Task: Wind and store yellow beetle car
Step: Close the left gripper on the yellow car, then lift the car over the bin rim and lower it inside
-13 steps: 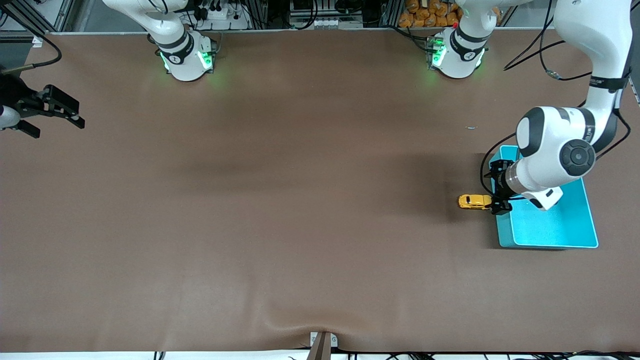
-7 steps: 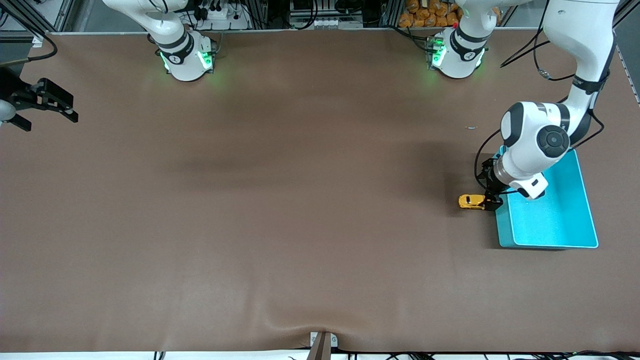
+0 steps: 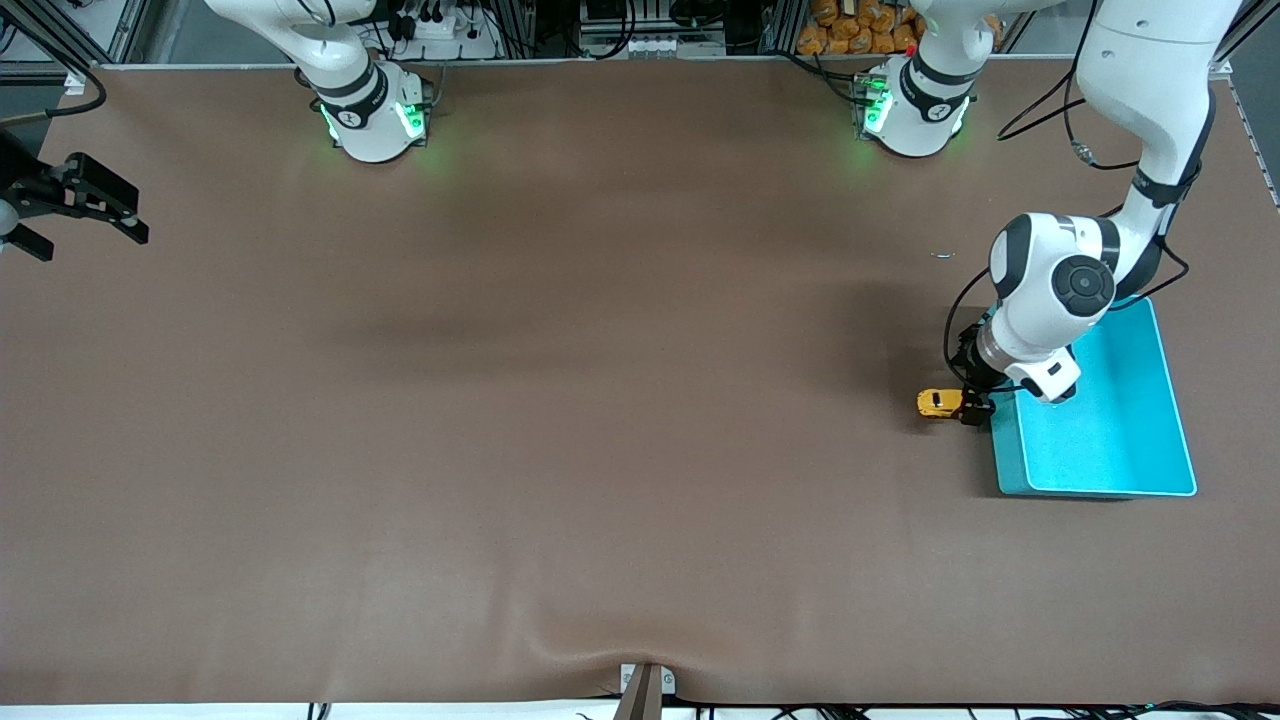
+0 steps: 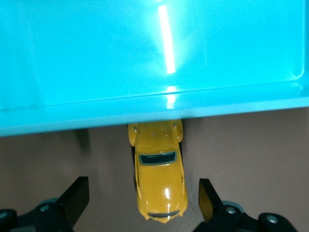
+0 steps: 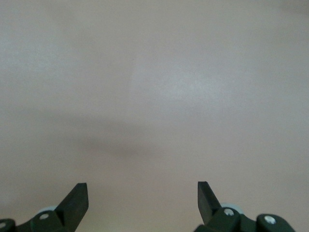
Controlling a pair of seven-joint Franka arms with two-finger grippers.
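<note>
The yellow beetle car (image 3: 938, 403) stands on the brown table, right beside the turquoise bin (image 3: 1008, 468) on the side toward the right arm's end. My left gripper (image 3: 972, 408) is low at the car's bin end, open. In the left wrist view the car (image 4: 159, 183) lies between my open left gripper (image 4: 143, 188) fingers, untouched, its far end tucked under the bin's rim (image 4: 145, 108). My right gripper (image 3: 92, 243) waits open and empty over the table's edge at the right arm's end; the right wrist view shows the gripper (image 5: 142, 191) over bare table.
The bin is empty. A small pale scrap (image 3: 943, 255) lies on the table farther from the front camera than the bin. A metal bracket (image 3: 645, 685) sits at the table's near edge. Both arm bases stand along the table's top edge.
My left arm has come down over the car, bringing the open gripper around it. The right gripper has drifted farther toward its end of the table. The car has not moved.
</note>
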